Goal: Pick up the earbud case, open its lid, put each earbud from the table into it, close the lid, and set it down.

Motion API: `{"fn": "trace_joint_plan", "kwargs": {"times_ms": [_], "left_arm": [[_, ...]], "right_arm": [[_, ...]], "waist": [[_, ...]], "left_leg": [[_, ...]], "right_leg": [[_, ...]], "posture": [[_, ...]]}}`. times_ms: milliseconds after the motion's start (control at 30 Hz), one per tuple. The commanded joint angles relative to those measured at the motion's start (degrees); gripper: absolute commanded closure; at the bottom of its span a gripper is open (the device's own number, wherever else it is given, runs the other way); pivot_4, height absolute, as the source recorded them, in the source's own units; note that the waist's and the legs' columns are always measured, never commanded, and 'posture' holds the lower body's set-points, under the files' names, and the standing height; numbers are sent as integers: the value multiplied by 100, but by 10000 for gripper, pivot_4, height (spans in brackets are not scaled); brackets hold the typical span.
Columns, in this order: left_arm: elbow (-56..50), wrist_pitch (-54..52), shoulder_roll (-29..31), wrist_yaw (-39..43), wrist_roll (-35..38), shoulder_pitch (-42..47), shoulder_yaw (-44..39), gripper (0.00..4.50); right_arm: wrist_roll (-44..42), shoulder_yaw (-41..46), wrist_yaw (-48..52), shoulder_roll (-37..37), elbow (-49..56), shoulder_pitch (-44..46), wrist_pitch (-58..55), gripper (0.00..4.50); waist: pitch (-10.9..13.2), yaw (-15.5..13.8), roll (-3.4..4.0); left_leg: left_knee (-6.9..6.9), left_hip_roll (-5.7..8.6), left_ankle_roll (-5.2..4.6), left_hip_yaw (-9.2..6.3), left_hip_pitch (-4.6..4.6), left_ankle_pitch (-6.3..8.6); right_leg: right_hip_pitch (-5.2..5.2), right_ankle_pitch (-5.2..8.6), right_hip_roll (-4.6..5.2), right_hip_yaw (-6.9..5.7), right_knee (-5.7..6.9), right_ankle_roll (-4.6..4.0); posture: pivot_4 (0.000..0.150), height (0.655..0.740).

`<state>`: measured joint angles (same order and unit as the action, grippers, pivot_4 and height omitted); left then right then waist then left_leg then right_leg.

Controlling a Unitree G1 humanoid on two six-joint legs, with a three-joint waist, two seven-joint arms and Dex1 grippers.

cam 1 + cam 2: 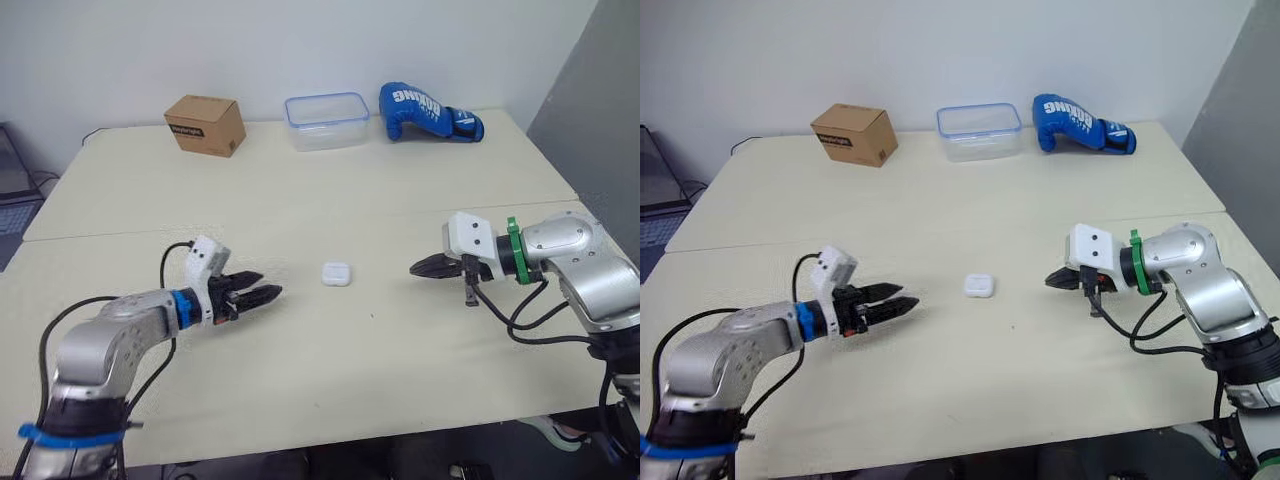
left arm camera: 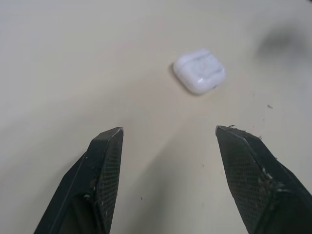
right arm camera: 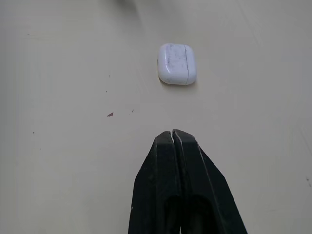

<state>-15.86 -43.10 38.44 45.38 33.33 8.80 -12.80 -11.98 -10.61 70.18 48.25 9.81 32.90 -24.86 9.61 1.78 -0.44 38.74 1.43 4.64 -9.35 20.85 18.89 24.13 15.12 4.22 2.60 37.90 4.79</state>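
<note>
A small white earbud case (image 1: pixel 336 274) lies flat on the cream table (image 1: pixel 320 190), lid closed, midway between my two arms. My left gripper (image 1: pixel 266 288) hovers to its left, open, fingers pointing at the case (image 2: pixel 199 71) with a short gap to it. My right gripper (image 1: pixel 416 268) sits to the right of the case (image 3: pixel 176 64), shut, with nothing between its fingers, tips aimed at it from some distance. I see no loose earbuds on the table.
Along the far edge stand a brown cardboard box (image 1: pixel 205 125), a clear plastic container with a blue rim (image 1: pixel 326 121) and a blue boxing glove (image 1: pixel 428 112). A seam runs across the table behind the case.
</note>
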Motion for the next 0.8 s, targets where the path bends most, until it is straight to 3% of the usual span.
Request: {"fn": "trace_joint_plan", "kwargs": {"times_ms": [33, 200, 300, 433, 800], "left_arm": [[-659, 804, -152, -204, -201, -764, -582, 13455], [-1519, 1037, -618, -615, -140, -2158, -987, 13455], [-1674, 1276, -856, -758, -281, -2545, -877, 13455], [-1402, 1584, -921, -844, -503, -2515, -736, 13455], [-1187, 1908, -978, -797, -431, -2423, -734, 13455]], "right_arm": [[-417, 633, -342, 111, 666, -637, -583, 45000], [-887, 1085, -891, 45, 1822, -2207, -1388, 45000], [-1035, 1147, -1191, -71, 2097, -2651, -1635, 45000], [-1027, 1018, -1470, -176, 2138, -2793, -1674, 45000], [-1100, 837, -1542, -103, 2283, -2797, -1746, 45000]], "waist": [[0, -18, 0], [-1, -60, -2], [0, -63, -2], [1, -66, -2], [0, -57, -3]], "left_leg": [[-1, -1, 0, 1, 0, 1], [-2, -1, -8, 1, -1, 5], [5, 0, -29, 5, -6, 16], [-2, -5, -31, 4, -90, 16], [-17, -8, -37, 6, -89, 22]], "right_leg": [[-1, 0, 0, 0, -2, 0], [-10, 0, 1, 0, -7, 0], [-17, -1, 0, 1, -1, -1], [-103, 0, -8, -6, -12, -5], [-98, 0, -9, -4, -33, -4]], "posture": [[1500, 7400], [1500, 7400], [1500, 7400], [1500, 7400], [1500, 7400]]}}
